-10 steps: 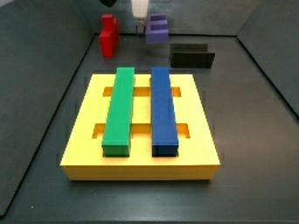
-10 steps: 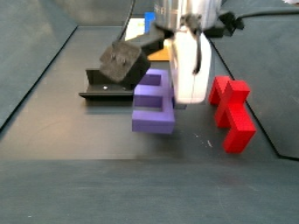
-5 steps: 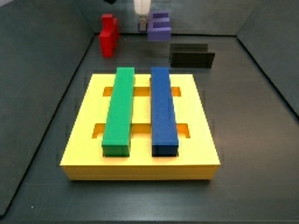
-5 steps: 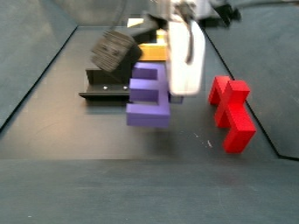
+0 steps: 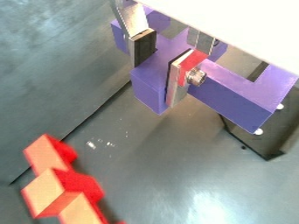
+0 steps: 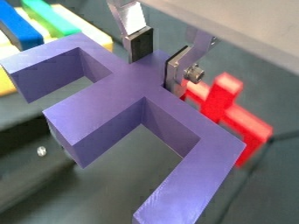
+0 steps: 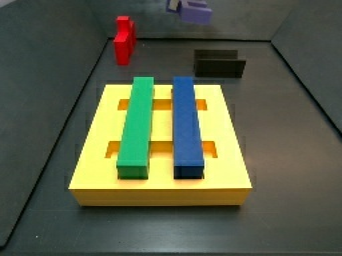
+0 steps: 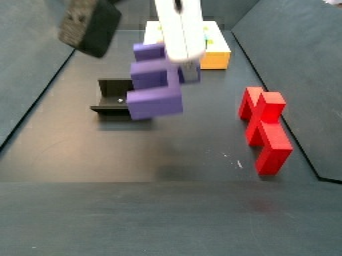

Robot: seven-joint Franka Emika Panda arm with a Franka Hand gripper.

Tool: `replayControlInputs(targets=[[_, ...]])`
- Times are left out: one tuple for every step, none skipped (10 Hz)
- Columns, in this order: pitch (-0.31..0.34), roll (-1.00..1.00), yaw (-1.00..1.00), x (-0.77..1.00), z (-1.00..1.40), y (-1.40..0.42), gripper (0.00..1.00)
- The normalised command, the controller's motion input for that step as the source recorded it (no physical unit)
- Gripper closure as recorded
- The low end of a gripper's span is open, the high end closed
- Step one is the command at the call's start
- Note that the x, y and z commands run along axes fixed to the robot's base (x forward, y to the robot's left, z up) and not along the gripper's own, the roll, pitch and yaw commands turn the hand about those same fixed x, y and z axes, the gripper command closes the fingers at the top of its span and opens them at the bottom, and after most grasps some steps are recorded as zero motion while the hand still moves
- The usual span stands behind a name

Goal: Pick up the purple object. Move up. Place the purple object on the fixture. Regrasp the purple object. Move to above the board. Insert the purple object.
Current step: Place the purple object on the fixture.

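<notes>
In a side view, the fixture point(image 8: 120, 101) sits at the left on the dark floor, a small black holder with a base plate. Just to its right and above it, clear of the floor, hangs the purple object point(image 8: 156, 80), tilted, with the white gripper point(image 8: 178, 35) coming down onto its upper part from above. Behind them, far in the scene, a corner of the yellow board point(image 8: 211, 55) shows. At the right, the red block point(image 8: 265, 130) lies on the floor, well apart from the purple piece.

In both wrist views the silver fingers point(image 5: 184, 75) point(image 6: 177, 68) are closed on the raised middle tab of the purple object point(image 5: 222, 92) point(image 6: 117, 109), one plate on each side of it, dark pads pressed against it. The red block point(image 5: 56, 179) point(image 6: 228, 109) lies on the floor below, and a green bar point(image 6: 52, 17) and a blue bar point(image 6: 20, 29) on the yellow slab appear beyond the piece.

In the other side view, the board point(image 7: 100, 155) fills the near middle, bearing the green bar point(image 7: 135, 126) at left and the blue bar point(image 7: 187, 124) at right. Farther back stand the red block point(image 7: 124, 38), the lifted purple object point(image 7: 195, 9) at the upper edge, and the fixture point(image 7: 221, 65) to the right.
</notes>
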Motion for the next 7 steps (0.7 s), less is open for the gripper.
replayControlInputs(targets=[[0.637, -0.41, 0.37, 0.47, 0.46, -0.21, 1.00], [0.574, -0.42, 0.42, 0.43, 0.39, -0.25, 1.00], [0.457, -0.39, 0.52, 0.38, 0.25, -0.29, 1.00], [0.440, -0.42, 0.54, 0.36, 0.18, -0.30, 1.00], [0.420, -0.39, 0.57, 0.33, 0.17, -0.29, 1.00], [0.411, -0.39, 0.59, 0.32, 0.15, -0.28, 1.00], [0.426, -0.41, 0.58, 0.32, 0.14, -0.28, 1.00]])
